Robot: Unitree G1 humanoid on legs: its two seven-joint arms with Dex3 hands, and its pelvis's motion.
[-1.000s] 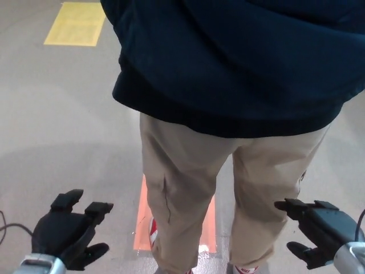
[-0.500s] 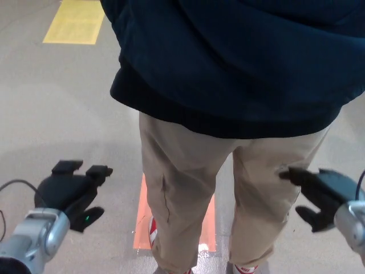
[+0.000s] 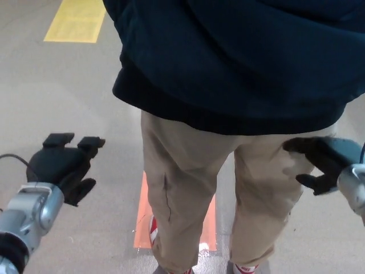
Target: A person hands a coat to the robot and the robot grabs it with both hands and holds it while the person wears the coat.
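A person stands close in front of me with their back turned, wearing a dark navy coat [image 3: 239,63] that fills the top of the head view, over tan trousers [image 3: 188,194]. My left hand [image 3: 61,165] hovers at the lower left, open, fingers spread, well left of the person's leg and holding nothing. My right hand [image 3: 319,162] is at the right edge, open, level with the person's thigh just below the coat's hem; whether it touches the trousers I cannot tell.
The floor is grey concrete with a yellow marking [image 3: 77,21] at the top left and an orange strip [image 3: 142,220] between the person's feet. Red-and-white shoes [image 3: 153,231] show at the bottom. A thin black cable [image 3: 11,157] runs by my left wrist.
Both hands have risen over the last second, the left one also drifting left and the right one moving up to thigh height. The person has barely moved.
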